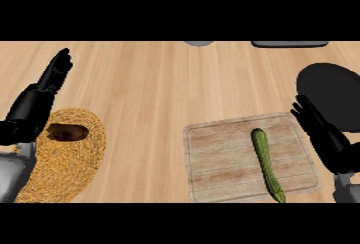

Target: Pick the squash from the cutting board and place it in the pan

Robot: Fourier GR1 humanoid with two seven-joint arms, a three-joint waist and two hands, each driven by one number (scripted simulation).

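long green squash (267,164) lying untouched on pale wooden cutting board (246,159) | right hand (323,136) hovering beside it, fingers straight, holding nothing | black round pan (330,93) waiting behind | left hand (53,76) resting open

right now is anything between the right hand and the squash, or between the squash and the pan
Nothing visible. The squash lies alone on the cutting board, the open right hand just to its right. The pan sits beyond the board's far right corner, bare counter between.
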